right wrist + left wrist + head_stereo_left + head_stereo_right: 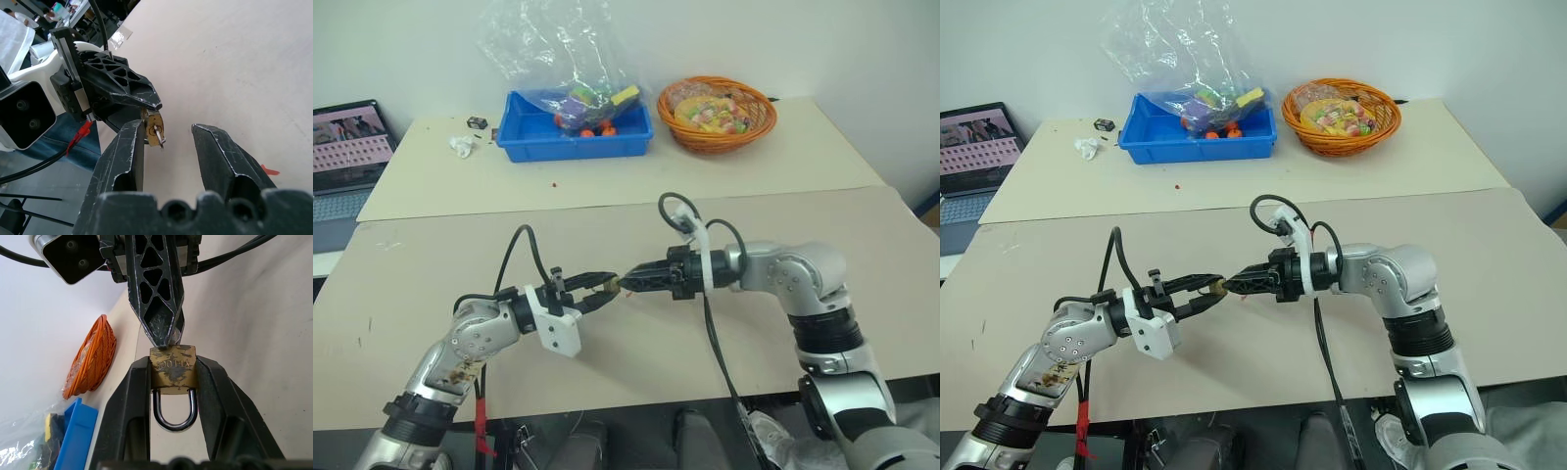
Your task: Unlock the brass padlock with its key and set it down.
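Brass shows between the two black fingers of the left gripper (pixel 173 377), which is clamped on the body of the brass padlock (pixel 173 369) and holds it in the air above the beige table (pixel 803 211), its silver shackle (pixel 175 410) seated in the body and pointing back toward the wrist. Facing it, the right gripper (pixel 168 128) stands with its jaws parted and nothing between them; the key (pixel 159 134) sticks out of the padlock's end, just beside one of its fingers. The shackle looks unreleased, so the likely risk is that the right fingers close off-centre on the small key and slip, or push the padlock askew in the left grip. A twist against so narrow a hold could also work the padlock loose and drop it to the table.
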`<act>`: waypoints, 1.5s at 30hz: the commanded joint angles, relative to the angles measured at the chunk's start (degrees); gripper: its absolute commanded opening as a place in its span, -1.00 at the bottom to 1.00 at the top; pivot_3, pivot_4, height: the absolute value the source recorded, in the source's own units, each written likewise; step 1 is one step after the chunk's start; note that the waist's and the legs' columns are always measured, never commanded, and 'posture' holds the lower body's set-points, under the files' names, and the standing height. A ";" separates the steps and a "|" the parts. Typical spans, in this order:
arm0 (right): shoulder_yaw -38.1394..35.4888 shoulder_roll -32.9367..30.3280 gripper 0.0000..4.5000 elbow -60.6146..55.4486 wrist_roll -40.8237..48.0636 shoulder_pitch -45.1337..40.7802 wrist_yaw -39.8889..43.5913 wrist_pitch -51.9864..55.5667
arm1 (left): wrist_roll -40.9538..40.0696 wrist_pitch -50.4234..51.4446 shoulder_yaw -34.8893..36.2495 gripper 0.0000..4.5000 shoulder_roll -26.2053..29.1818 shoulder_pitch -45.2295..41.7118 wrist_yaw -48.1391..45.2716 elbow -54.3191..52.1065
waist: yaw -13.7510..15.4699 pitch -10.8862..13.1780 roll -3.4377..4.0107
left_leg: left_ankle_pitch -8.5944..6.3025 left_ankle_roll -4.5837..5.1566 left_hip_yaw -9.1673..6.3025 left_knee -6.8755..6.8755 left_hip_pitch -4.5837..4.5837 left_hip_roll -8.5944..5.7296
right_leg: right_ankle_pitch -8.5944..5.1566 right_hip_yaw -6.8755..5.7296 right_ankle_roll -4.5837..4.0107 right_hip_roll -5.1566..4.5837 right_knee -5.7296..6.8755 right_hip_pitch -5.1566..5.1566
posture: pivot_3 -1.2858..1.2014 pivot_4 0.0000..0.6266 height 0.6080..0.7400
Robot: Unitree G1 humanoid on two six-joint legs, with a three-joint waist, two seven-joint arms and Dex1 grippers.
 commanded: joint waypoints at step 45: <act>-11.55 7.53 -0.99 5.32 10.80 -2.44 -9.69 19.60 | -1.17 0.97 0.25 -0.64 0.52 0.17 0.51 -4.00 | 0.01 0.00 0.01 | 0.01 -0.01 0.01 0.03 0.00 0.02 | 0.04 0.01 -0.06 0.00 0.03 0.00 | 0.03 -0.52 1.00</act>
